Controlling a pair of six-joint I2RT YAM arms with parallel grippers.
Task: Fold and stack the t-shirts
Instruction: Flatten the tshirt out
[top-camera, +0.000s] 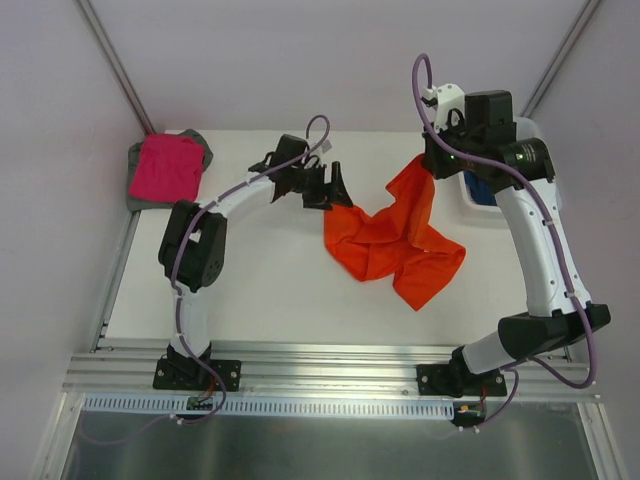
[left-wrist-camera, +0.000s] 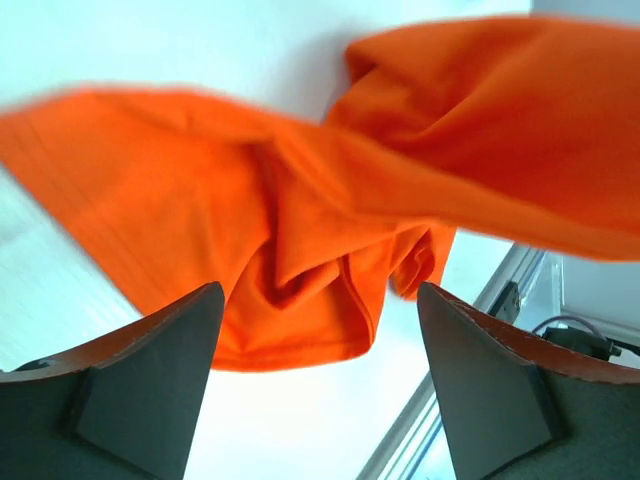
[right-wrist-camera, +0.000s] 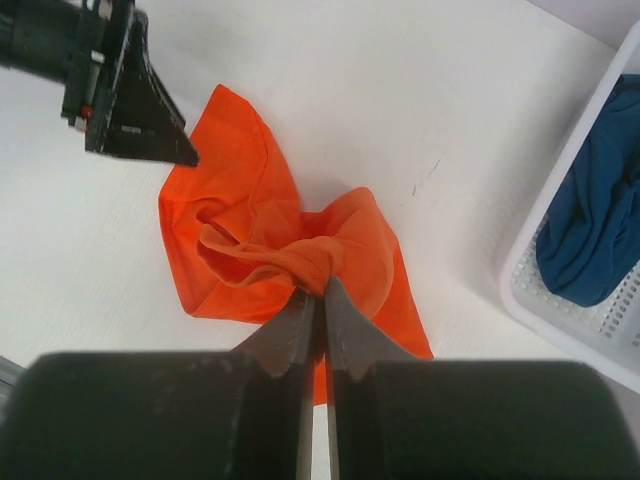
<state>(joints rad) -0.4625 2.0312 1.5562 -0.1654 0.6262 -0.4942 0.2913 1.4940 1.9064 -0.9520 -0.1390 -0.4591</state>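
Bright, even, diffuse light, faint shadows; orange t-shirt (left-wrist-camera: 300, 230) soft and blurred in the left wrist view.

We saw the left arm (top-camera: 240, 190) and right arm (top-camera: 540, 250): white shells, black joints, purple cables. The left end effector (left-wrist-camera: 320, 290) had 2 dark wedge fingers (left-wrist-camera: 150, 385).

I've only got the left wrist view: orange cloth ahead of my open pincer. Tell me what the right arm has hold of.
Observer: The right pincer is shut on a bunched fold of the orange t-shirt, holding that end up off the table.
Operator: Give me where my left pincer sits.
Observer: The left pincer hangs open at the shirt's left edge, not closed on any cloth.
Operator: Report the stack.
Observer: A folded pink t-shirt lies on top of a grey one at the table's far left corner.
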